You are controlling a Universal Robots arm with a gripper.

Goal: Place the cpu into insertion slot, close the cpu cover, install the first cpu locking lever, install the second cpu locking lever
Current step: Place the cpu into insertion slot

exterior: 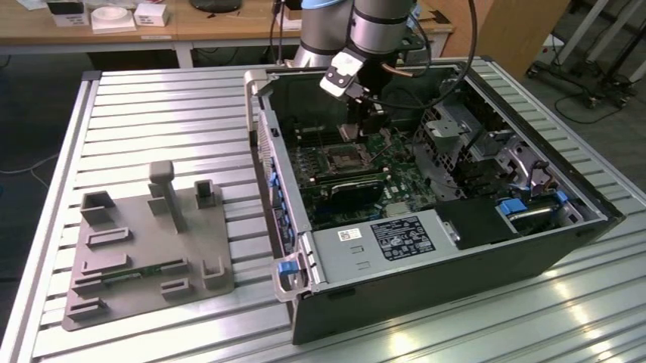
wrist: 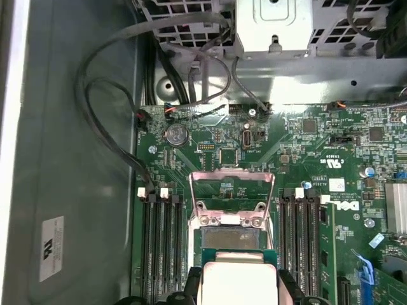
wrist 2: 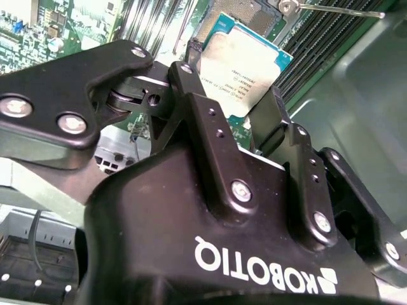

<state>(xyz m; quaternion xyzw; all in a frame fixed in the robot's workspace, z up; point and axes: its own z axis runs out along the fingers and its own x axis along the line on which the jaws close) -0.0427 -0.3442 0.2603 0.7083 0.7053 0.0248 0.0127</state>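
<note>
My gripper [exterior: 355, 125] hangs inside the open computer case [exterior: 565, 249], shut on the cpu [wrist 2: 245, 60], a small square chip with a pale metal top. Both wrist views show black fingers [wrist 2: 197, 108] clamping two opposite edges of the cpu [wrist: 238, 276]. The insertion slot [wrist: 232, 238], dark-centred on the green board, lies just beyond the chip and apart from it; in the exterior view the slot [exterior: 338, 159] sits below and to the left of the gripper. The cpu cover [wrist: 232, 175] is swung open behind the slot. A thin locking lever [wrist 2: 331, 9] stands free.
Long memory slots [wrist: 162, 241] flank the socket on both sides. Loose cables [wrist: 108, 127] run along the case wall. A drive cage [exterior: 464, 144] and power supply [exterior: 399, 238] crowd the case. A grey fixture plate [exterior: 151, 242] rests on the slatted table at the exterior view's left.
</note>
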